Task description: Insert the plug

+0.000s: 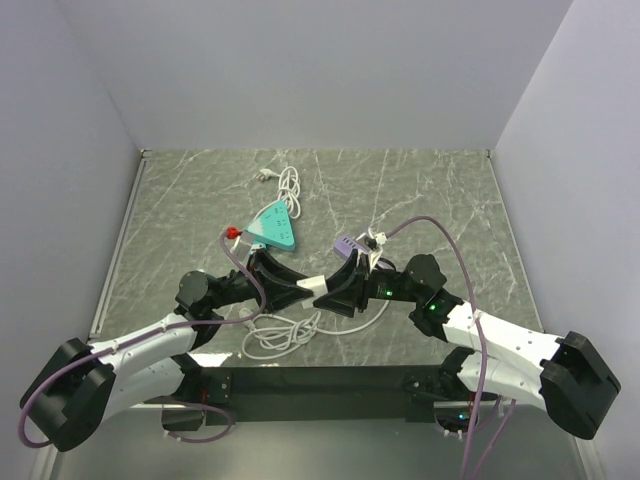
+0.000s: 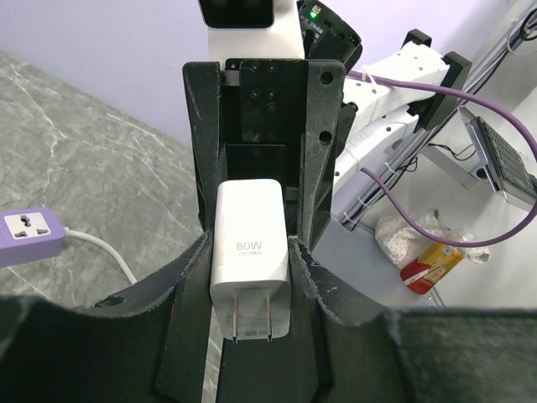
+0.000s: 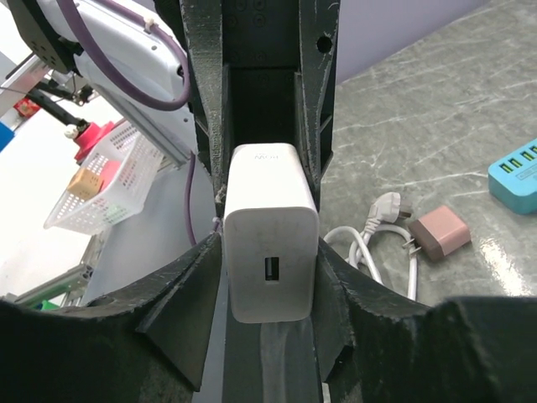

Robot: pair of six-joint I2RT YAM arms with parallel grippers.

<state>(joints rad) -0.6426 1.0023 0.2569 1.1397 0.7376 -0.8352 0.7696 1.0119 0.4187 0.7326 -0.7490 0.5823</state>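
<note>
Plug (image 2: 249,252) in left claw (image 2: 250,290), right claw (image 3: 270,285) opposite

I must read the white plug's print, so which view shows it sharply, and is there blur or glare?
Left wrist view: the plug is sharp, its 80W print legible, no glare; the dark foreground is blurred. Right wrist view: sharp, but that print is faint and upside down. Top view: even light, plug too small to read.

Overhead view of a grey marbled surface (image 1: 440,190) between pale walls (image 1: 300,70). The left arm (image 1: 140,352) and right arm (image 1: 500,345) meet mid-surface, jaws tip to tip at a small white plug (image 1: 319,286). Just beyond lie a teal triangular power strip (image 1: 272,228), a small purple block (image 1: 347,246) and loose white cables (image 1: 291,188).
</note>
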